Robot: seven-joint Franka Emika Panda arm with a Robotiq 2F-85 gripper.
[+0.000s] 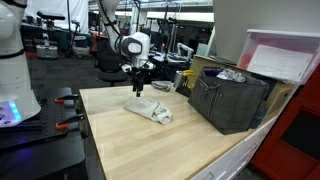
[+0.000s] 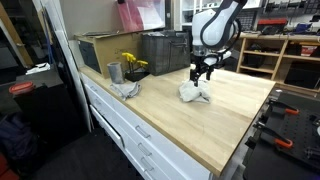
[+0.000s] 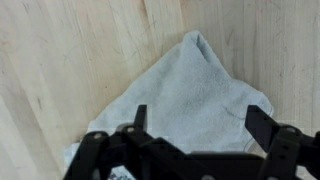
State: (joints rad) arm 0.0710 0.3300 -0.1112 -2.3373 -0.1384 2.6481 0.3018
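A crumpled white towel [image 1: 149,111] lies on the light wooden table [image 1: 130,145], seen in both exterior views, towel [image 2: 194,93]. My gripper [image 1: 139,84] hangs just above the towel's near end, gripper [image 2: 203,74], with its jaws spread wide. In the wrist view the towel [image 3: 185,95] fills the middle, and the gripper [image 3: 198,118] stands open over it with nothing between the fingers [image 3: 262,124]. The fingers look clear of the cloth.
A dark mesh crate [image 1: 231,99] with cloth inside stands on the table beside the towel. In an exterior view a metal cup [image 2: 114,72], yellow flowers [image 2: 131,62] and another cloth [image 2: 126,89] sit near a cardboard box [image 2: 100,50]. The table [image 2: 230,125] ends at a drawer front.
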